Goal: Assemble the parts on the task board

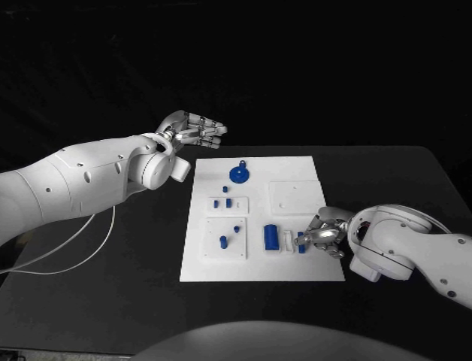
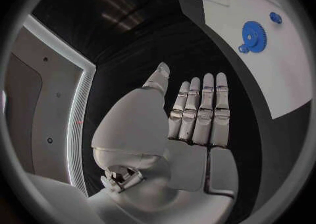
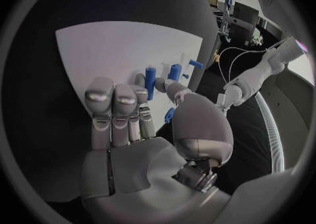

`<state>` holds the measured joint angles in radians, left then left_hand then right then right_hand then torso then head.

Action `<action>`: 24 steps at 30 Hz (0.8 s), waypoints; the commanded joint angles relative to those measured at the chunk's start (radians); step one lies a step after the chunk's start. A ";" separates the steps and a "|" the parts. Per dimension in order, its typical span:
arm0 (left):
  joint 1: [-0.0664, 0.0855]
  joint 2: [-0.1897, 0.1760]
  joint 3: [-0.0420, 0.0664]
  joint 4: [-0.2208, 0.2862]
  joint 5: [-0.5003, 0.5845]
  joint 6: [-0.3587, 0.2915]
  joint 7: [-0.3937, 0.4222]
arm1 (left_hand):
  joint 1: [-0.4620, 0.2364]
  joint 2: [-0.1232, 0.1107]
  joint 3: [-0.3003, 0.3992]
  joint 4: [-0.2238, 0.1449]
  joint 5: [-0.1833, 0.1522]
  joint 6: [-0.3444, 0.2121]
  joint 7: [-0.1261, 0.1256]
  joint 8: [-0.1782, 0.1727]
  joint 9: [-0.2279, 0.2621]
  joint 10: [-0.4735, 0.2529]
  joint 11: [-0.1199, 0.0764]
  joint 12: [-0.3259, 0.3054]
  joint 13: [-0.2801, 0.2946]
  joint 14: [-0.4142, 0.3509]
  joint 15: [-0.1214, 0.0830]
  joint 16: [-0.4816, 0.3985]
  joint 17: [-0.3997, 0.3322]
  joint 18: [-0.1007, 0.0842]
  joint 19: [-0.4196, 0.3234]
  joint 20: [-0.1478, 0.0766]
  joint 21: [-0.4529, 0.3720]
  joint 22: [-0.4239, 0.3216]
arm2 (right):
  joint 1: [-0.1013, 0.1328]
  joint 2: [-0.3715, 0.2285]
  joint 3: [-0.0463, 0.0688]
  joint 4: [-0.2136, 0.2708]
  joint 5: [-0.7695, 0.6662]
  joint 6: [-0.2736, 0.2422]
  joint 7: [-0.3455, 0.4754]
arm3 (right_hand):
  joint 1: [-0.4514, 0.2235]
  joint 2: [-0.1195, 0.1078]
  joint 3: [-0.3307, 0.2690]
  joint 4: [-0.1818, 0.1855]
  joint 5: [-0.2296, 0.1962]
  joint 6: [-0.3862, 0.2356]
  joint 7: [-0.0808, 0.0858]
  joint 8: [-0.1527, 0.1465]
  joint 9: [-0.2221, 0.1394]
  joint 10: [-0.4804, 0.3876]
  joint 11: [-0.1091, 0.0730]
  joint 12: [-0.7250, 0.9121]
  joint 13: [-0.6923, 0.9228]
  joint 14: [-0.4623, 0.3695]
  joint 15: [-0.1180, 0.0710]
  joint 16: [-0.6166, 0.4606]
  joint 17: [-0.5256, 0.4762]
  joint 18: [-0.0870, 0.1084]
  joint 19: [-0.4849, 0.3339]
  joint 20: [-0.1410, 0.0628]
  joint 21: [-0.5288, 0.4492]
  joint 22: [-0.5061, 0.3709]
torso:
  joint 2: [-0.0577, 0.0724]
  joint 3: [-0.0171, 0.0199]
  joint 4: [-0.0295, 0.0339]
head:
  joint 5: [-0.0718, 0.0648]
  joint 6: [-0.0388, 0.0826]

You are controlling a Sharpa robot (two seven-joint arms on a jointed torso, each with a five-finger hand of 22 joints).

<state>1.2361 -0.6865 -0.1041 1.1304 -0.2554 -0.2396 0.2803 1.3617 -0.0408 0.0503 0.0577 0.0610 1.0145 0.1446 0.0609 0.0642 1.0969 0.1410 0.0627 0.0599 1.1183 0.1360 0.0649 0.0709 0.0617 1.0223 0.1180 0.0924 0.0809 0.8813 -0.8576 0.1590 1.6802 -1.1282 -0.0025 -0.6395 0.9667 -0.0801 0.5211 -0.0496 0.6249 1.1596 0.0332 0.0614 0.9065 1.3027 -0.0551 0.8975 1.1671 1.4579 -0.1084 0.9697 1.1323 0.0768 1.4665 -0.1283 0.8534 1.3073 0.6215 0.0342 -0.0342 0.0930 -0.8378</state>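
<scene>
Currently the task board (image 1: 301, 267) lies mid-tabletop (image 1: 409, 180), a blue gear (image 1: 240, 175) near its far edge. Over its right edge the right hand (image 1: 325, 233) is moving, a blue cylinder (image 1: 270, 237) between its thumb and fingers; whether they hold it I cannot tell. Beyond the board's far-left corner, the left hand (image 1: 193, 131) holds nothing, fingers straight.

No text, label, brand, number or sign can be read anywhere at this moment: the white task board (image 1: 301, 267) carries no legible markings, and the blue parts on it bear none that can be made out.
</scene>
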 commanded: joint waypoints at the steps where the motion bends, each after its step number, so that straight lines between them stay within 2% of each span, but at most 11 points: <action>1: 0.000 0.002 0.001 0.002 0.006 0.017 0.003 | -0.004 0.003 -0.004 -0.001 -0.004 0.001 0.004 0.002 -0.001 -0.004 0.000 -0.003 0.000 -0.004 0.000 -0.003 0.001 -0.001 -0.001 0.005 0.000 -0.001 | 0.000 0.007 0.001 0.003 0.064 -0.012 -0.005 | 0.003 -0.002 0.196 -0.205 0.004 0.002 -0.001 0.003 0.001 0.008 -0.005 -0.006 -0.001 -0.001 -0.008 -0.005 -0.001 0.001 0.059 -0.009 -0.006 0.078 | 0.000 -0.0004 0.0002 | 0.001 0.000; 11: 0.000 0.003 0.000 0.003 0.005 0.022 0.001 | -0.003 0.005 -0.005 -0.001 -0.004 0.006 0.002 0.002 -0.001 -0.005 0.000 -0.003 0.000 -0.004 0.000 -0.003 0.001 -0.001 -0.001 0.005 0.000 -0.001 | 0.001 0.032 0.001 -0.011 0.048 -0.008 -0.007 | 0.009 0.000 0.194 -0.205 -0.006 0.002 -0.001 0.003 -0.001 0.007 -0.005 -0.006 -0.002 -0.001 -0.008 -0.004 0.000 0.001 0.058 -0.008 -0.008 0.078 | 0.000 -0.0002 -0.0004 | 0.005 -0.001; 24: 0.000 0.001 0.000 0.003 0.005 0.027 -0.003 | -0.003 0.005 -0.005 -0.001 -0.004 0.006 0.002 0.002 -0.001 -0.005 0.000 -0.003 0.000 -0.004 0.000 -0.003 0.001 -0.001 -0.001 0.005 0.000 -0.001 | 0.001 0.058 -0.001 -0.026 -0.072 -0.003 -0.003 | 0.018 -0.002 0.184 -0.202 -0.021 0.002 -0.001 0.003 -0.006 0.007 -0.004 -0.004 -0.002 -0.001 -0.007 -0.005 0.000 0.000 0.058 -0.007 -0.009 0.080 | 0.000 0.0004 -0.0011 | 0.012 -0.005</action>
<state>1.2361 -0.6866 -0.1044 1.1306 -0.2555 -0.2282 0.2740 1.3617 -0.0408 0.0503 0.0577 0.0610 1.0145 0.1446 0.0609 0.0642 1.0968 0.1410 0.0627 0.0599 1.1183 0.1360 0.0649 0.0709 0.0617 1.0223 0.1180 0.0924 0.0809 0.8825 -0.8029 0.1585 1.6518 -1.1357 -0.0111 -0.6502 0.9718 -0.0867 0.5151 -0.0559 0.6076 1.1600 0.0333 0.0638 0.9012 1.3028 -0.0551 0.8928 1.1661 1.4578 -0.1083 0.9698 1.1319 0.0767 1.4666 -0.1283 0.8479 1.3073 0.6214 0.0345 -0.0345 0.1034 -0.8426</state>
